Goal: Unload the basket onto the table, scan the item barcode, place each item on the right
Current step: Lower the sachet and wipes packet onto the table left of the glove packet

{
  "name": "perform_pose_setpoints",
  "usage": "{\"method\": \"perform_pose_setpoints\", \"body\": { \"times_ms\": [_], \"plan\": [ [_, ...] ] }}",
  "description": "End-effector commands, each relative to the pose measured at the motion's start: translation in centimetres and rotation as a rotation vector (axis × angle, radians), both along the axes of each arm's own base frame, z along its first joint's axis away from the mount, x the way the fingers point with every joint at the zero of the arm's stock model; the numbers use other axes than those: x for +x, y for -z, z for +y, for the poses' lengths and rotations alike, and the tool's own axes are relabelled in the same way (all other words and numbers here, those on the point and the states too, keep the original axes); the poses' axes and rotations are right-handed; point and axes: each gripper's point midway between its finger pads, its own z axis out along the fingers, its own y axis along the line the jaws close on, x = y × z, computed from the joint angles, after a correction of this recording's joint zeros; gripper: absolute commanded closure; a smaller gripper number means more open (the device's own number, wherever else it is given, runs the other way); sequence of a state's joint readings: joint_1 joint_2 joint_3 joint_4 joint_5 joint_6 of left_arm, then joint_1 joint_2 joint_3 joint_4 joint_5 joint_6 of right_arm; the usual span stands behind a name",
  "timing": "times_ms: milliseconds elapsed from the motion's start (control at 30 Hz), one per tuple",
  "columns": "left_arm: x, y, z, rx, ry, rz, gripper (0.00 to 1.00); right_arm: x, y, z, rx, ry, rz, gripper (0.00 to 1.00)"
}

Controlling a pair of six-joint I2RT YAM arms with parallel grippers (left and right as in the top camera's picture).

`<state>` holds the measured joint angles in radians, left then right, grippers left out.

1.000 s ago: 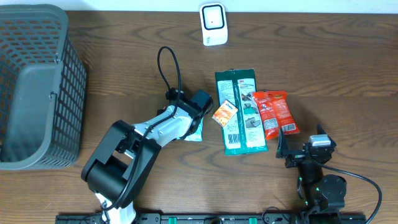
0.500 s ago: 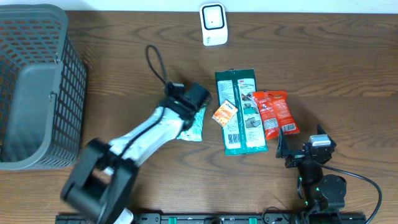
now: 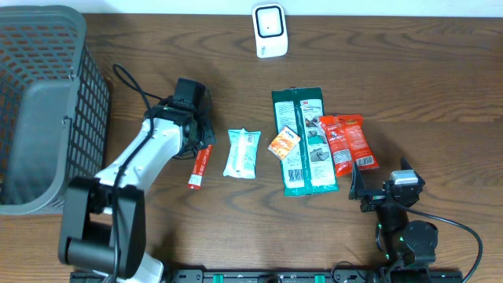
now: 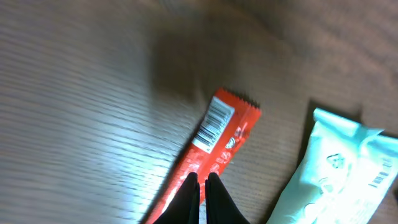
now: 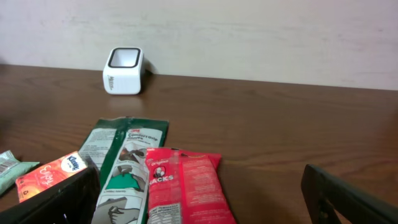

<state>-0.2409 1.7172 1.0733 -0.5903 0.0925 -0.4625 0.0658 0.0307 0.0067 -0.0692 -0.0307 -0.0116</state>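
Observation:
A thin red snack bar point(image 3: 200, 167) lies on the table with its white barcode point(image 4: 214, 122) facing up. My left gripper point(image 3: 204, 143) is shut, and its black fingertips point(image 4: 191, 186) stand over the middle of the bar point(image 4: 221, 149). I cannot tell whether they touch it. The white scanner point(image 3: 268, 30) stands at the table's far edge and also shows in the right wrist view point(image 5: 123, 70). My right gripper point(image 3: 383, 185) rests open near the front right, its jaws point(image 5: 202, 205) wide apart with nothing between them.
A pale green wipes packet point(image 3: 242, 152) lies just right of the bar. Further right lie a green package point(image 3: 305, 149), a small orange tissue packet point(image 3: 284, 142) and a red snack bag point(image 3: 346, 143). A grey mesh basket point(image 3: 47, 47) fills the far left.
My left arm swung left, away from the wipes packet, and its jaws closed. The red bar, hidden under the arm before, now shows.

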Motion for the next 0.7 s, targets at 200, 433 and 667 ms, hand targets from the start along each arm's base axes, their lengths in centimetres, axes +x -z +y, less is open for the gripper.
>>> {"method": "perform_pose_setpoints", "body": {
  "times_ms": [200,433,667],
  "plan": [
    [-1.2,4.8,-1.0,-0.040,0.036,0.147,0.93,0.0,0.0,-0.1,-0.011,0.001,-0.001,0.01],
    [-1.2,4.2,-2.2,-0.106,0.050,0.149,0.93,0.0,0.0,-0.1,-0.011,0.001,-0.001,0.01],
    [1.3,-4.0,-2.0,-0.113,0.052,-0.095,0.89,0.0,0.0,-0.1,-0.011,0.001,-0.001,0.01]
  ]
}}
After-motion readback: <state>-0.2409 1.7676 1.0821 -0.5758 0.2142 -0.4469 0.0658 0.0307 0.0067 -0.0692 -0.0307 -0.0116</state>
